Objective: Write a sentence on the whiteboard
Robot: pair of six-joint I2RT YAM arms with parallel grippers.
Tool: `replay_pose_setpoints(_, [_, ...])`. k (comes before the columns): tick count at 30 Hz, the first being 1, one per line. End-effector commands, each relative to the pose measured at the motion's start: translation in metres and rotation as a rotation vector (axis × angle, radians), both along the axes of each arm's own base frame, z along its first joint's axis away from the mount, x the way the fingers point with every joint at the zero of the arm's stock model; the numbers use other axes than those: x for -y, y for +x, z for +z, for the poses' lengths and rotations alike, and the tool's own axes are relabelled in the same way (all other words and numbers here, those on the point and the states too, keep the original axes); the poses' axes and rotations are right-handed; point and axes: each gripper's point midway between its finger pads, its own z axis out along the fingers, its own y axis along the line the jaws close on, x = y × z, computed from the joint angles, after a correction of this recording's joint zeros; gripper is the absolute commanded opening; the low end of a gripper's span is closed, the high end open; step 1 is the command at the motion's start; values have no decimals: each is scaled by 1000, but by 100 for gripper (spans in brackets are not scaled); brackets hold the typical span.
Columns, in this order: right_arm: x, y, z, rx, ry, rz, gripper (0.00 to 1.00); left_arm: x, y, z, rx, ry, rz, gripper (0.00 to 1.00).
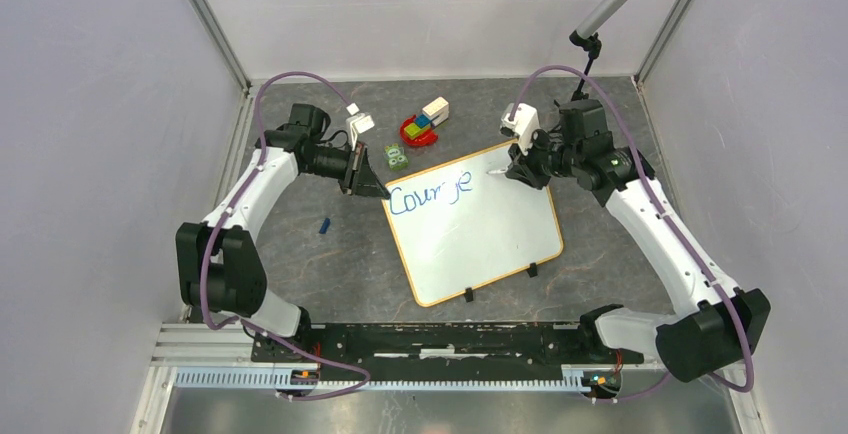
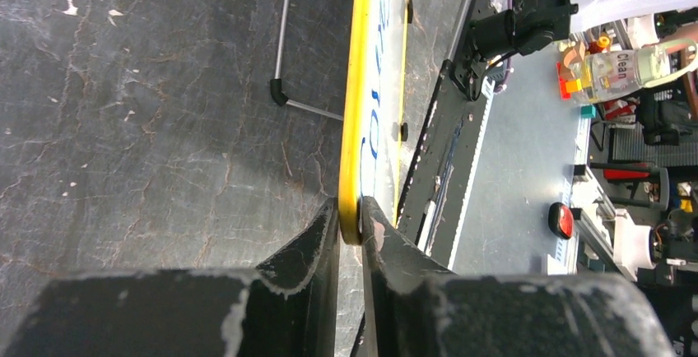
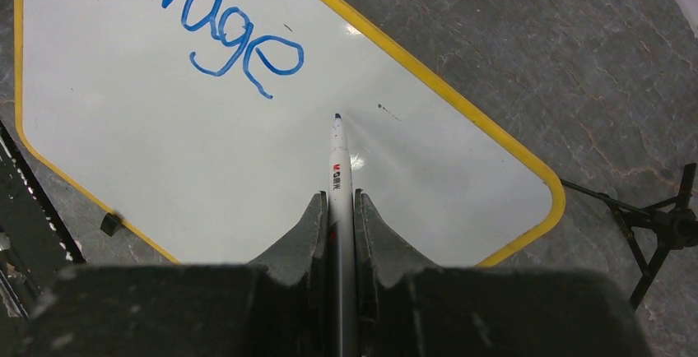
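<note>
Blue handwritten marker writing (image 1: 430, 197) on the large flat white rectangular whiteboard (image 1: 490, 239) with rounded corners and a thin yellow-orange rim reads "Courage" from the top camera, in a single line along the board's far edge. The right wrist camera catches only its tail end, "urage". The slim white and silver marker pen (image 3: 338, 168) carries a small red printed logo on its barrel, too small to read. At the edge of the left wrist view, off the table, a clear plastic bottle (image 2: 613, 69) bears the word "Clean". The whiteboard is held up, skewed, well above the dark grey stone-patterned surface (image 1: 330, 264) between the two arms, with two small black clips (image 1: 468, 295) on its near edge. The left claw (image 2: 350, 205) is at the board's far left corner, beside the "C". Its two black fingers (image 2: 313, 242) are clenched on the yellow rim, one on each side. The right claw (image 3: 339, 197) is over the board's far right part, clamped on the marker pen, whose barrel runs straight out between the fingers. The pen's blue tip points at bare white board just past the final "e", a little below and to the right of it in the wrist view. I cannot tell whether the tip touches the board. Beyond the board's far edge sit a small red bowl of coloured blocks (image 1: 420, 130) and a small white box (image 1: 436, 109), both apart from the board.
</note>
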Motion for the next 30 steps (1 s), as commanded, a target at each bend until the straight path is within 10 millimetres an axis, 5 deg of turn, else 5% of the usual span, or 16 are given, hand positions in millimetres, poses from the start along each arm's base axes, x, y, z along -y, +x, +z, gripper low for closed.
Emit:
replay_pose_setpoints(1, [-3, 5, 6, 37, 18, 13, 0, 9, -1, 0, -10, 3, -23, 22])
replay_pose_setpoints(17, [-3, 15, -1, 40, -2, -3, 0, 9, 0, -2, -20, 5, -22, 2])
replay_pose_setpoints(30, [7, 0, -23, 9, -45, -2, 0, 9, 2, -4, -29, 11, -17, 2])
